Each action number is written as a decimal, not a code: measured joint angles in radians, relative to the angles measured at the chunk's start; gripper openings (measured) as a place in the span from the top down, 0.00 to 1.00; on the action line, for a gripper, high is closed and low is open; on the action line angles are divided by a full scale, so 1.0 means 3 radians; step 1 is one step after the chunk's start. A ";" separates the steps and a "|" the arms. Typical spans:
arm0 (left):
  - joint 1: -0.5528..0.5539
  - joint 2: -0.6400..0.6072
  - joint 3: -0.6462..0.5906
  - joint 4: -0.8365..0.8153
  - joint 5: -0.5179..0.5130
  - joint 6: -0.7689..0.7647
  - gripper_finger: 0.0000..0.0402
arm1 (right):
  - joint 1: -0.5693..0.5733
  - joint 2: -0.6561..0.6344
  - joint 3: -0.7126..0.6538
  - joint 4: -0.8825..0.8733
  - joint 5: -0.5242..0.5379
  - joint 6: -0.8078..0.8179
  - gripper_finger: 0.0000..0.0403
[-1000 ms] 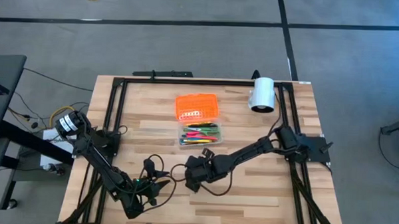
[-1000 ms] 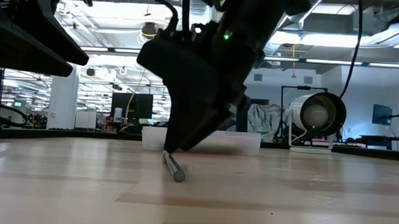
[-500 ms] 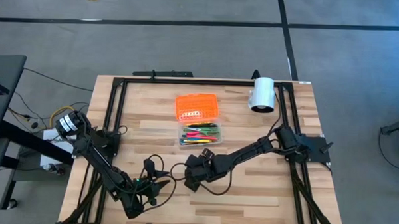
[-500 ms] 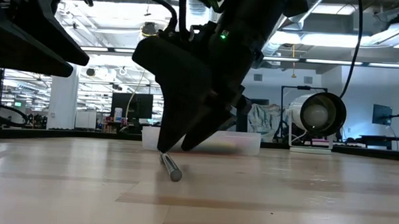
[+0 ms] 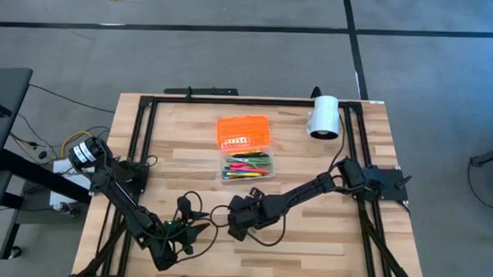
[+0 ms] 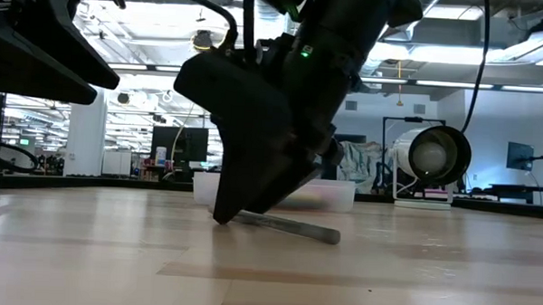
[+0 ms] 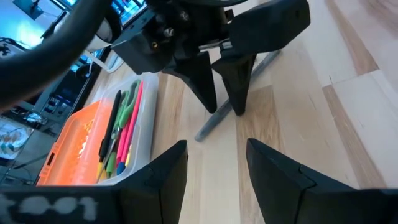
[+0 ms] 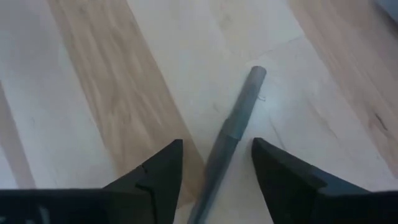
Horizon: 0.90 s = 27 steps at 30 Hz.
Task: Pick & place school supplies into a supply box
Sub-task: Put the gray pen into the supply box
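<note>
Wooden table (image 5: 309, 231) from above: the right gripper (image 5: 237, 226) hangs low just short of the box (image 5: 246, 166). Low view: the grey pen (image 6: 287, 225) has swung from end-on to lying sideways, still ungrasped. Right wrist view: it lies between the spread fingers (image 8: 152, 171). Left gripper (image 7: 214, 168) waits nearby, open.

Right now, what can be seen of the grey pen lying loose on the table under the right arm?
The grey pen is a thin, plain, matte grey stick with a blunt round end. It lies flat on the wooden table, apart from the supply box. The right gripper, open, is lowered over it, one finger on each side; the pen runs between them. Whether a finger touches it cannot be told.
</note>
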 joint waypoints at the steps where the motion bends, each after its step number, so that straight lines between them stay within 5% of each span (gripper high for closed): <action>1: 0.0000 0.0000 0.0000 0.0000 0.0000 0.0001 0.61 | 0.0011 0.0001 0.0001 -0.0040 -0.0002 0.0002 0.56; 15: 0.0000 0.0000 0.0000 -0.0001 0.0015 0.0000 0.61 | 0.0132 -0.0034 0.0001 -0.0536 -0.0213 -0.0115 0.97; 27: 0.0000 0.0000 0.0000 0.0000 0.0014 0.0000 0.61 | 0.0145 -0.0038 0.0001 -0.0578 -0.0235 -0.0374 0.98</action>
